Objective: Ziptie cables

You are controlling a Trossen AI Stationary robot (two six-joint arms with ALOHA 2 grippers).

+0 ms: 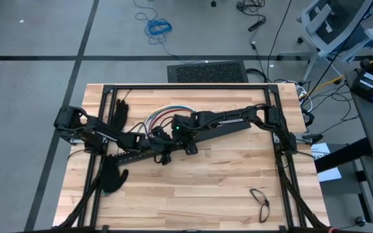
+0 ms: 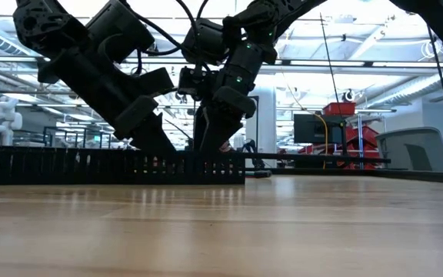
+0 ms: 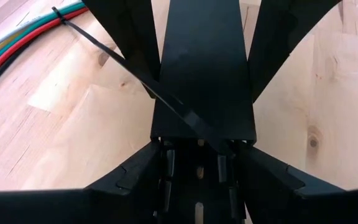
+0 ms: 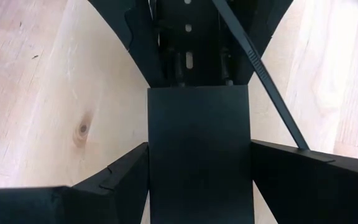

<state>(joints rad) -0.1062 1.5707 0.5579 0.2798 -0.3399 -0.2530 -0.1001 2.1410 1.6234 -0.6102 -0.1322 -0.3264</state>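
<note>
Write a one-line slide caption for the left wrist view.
Both grippers meet over a black slotted bar while a ziptie runs from the cables.

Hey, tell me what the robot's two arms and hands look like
Both are matte black, jointed arms. The right arm carries white lettering along one link and a small green light near its wrist. Each hand, left and right, has two flat, tapering black fingers.

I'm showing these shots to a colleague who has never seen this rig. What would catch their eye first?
Probably the two dark grippers meeting nose to nose over the long black slotted bar at mid-table: the left gripper and the right gripper. Next, the thin dark plastic ziptie stretched between them, looped around the bundle of red, green and yellow cables.
</note>
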